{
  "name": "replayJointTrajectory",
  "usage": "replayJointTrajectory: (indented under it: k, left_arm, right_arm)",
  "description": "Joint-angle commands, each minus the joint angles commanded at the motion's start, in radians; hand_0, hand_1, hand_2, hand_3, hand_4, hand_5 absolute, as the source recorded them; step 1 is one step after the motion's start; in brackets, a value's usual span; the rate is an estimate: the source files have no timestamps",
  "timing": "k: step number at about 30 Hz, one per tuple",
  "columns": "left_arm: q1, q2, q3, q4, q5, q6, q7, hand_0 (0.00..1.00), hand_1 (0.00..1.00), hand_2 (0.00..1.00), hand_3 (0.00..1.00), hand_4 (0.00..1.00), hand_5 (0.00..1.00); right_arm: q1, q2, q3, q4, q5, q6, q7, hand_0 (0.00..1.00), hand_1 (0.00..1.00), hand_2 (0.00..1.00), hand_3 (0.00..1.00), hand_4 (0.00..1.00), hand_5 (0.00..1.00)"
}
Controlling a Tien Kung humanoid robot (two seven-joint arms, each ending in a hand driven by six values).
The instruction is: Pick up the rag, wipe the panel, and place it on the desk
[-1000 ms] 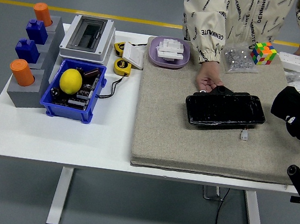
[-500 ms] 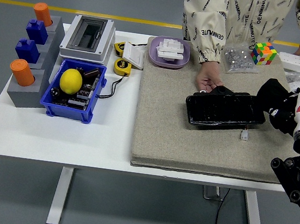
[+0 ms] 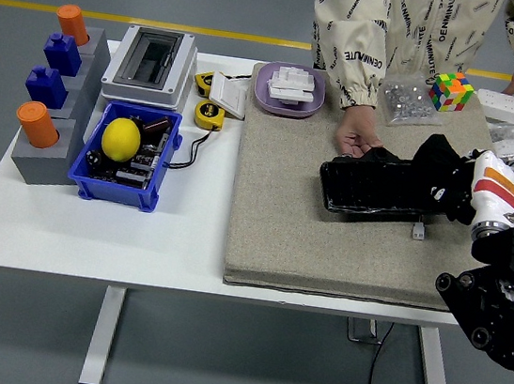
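on the grey felt mat (image 3: 325, 248), my right hand (image 3: 443, 179) presses a black rag (image 3: 429, 156) it grips onto the glossy black panel (image 3: 371, 188); a person's hand (image 3: 355, 139) steadies the panel's far edge.

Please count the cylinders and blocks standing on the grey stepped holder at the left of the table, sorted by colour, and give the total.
Orange cylinders: 2
Blue blocks: 2
Total: 4, all standing on the grey stepped holder
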Motion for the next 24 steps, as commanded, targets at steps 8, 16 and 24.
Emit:
replayJointTrajectory:
  k: [8, 16, 24]
  left_arm:
    - [-0.002, 0.0, 0.003, 0.0, -0.001, 0.0, 0.0, 0.607, 0.642, 0.656, 0.561, 0.629, 0.443]
    - [0.0, 0.002, 0.007, 0.001, -0.001, 0.0, 0.0, 0.608, 0.642, 0.655, 0.561, 0.628, 0.442]
    - [0.002, 0.005, 0.014, 0.0, -0.002, 0.0, 0.0, 0.608, 0.642, 0.656, 0.562, 0.629, 0.443]
  right_arm:
    - [0.016, 0.018, -0.043, 0.022, -0.005, 0.001, -0.017, 0.286, 0.387, 0.419, 0.437, 0.972, 0.071]
    - [0.025, 0.033, -0.101, 0.06, -0.012, 0.004, -0.043, 0.286, 0.388, 0.419, 0.437, 0.97, 0.068]
    - [0.024, 0.052, -0.171, 0.099, -0.007, 0.006, -0.061, 0.292, 0.387, 0.418, 0.436, 0.969, 0.062]
